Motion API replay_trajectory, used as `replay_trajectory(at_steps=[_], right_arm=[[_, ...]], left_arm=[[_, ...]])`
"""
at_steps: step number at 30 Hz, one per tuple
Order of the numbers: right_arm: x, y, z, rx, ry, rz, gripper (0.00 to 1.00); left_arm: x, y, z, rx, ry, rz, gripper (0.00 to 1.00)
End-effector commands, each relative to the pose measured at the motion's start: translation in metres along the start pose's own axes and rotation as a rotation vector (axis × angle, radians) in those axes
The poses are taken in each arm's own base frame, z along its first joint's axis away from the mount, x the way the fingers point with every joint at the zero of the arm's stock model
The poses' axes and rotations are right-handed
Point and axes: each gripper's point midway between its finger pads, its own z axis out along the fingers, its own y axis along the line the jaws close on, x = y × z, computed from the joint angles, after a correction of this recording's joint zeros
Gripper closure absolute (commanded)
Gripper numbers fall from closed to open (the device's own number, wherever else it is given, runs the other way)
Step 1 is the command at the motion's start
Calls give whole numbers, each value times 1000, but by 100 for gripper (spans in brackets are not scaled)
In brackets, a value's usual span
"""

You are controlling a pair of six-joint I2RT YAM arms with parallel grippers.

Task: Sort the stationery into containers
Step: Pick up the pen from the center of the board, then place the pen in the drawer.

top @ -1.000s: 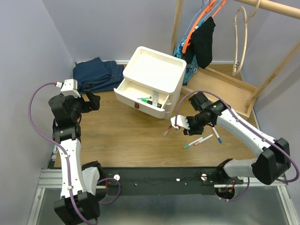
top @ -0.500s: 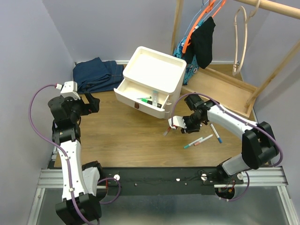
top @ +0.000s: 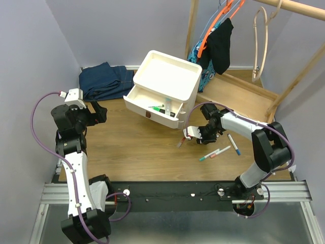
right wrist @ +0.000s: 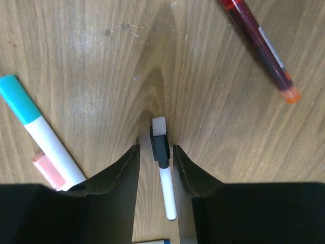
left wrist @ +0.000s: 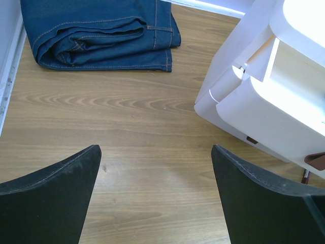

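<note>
Jaws of right gripper (right wrist: 156,157) narrowed since earlier, straddling white marker (right wrist: 163,173); left gripper (left wrist: 155,178) wide, empty; red pen (right wrist: 259,48) well apart.

You see folded blue jeans (top: 104,81) lying at the back left of the wooden table (top: 132,147), against the wall; in the left wrist view they lie flat, folds stacked, at the top left (left wrist: 99,33). A long wooden tray (top: 244,96) runs diagonally along the back right. Above it, a wooden rack (top: 289,10) carries an orange hanger (top: 216,23) with a black garment (top: 222,46), a blue patterned cloth (top: 203,68) behind it, and a pale wooden hanger (top: 261,43).
</note>
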Motion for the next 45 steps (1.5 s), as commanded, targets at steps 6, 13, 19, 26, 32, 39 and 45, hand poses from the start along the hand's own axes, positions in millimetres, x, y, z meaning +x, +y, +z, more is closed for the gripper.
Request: replay_trajectory(at_steps=[6,13,19,26,32,39,45], right_arm=[[5,8,13,-51,-5,-5,79],[-40,31,-58,-57,-147,15,87],[-113,22,-163,128,-388,-17,88],[-204,-29,-267,267,-777,186,88],[-244,-84,-292,250,-974,327,88],[-281,-113,-273,204,-1020,315,88],[-298,-120,-245,178,-1003,314,88]], left_arm=[[-9,2,-2,-10,-14,13,1],[-11,0,0,6,-25,11,1],[-11,0,6,20,-36,-20,1],[-17,1,10,21,-53,-24,1],[-23,-1,10,29,-69,-25,1],[-25,-4,4,27,-78,-18,1],[-25,-4,1,21,-78,-12,1]])
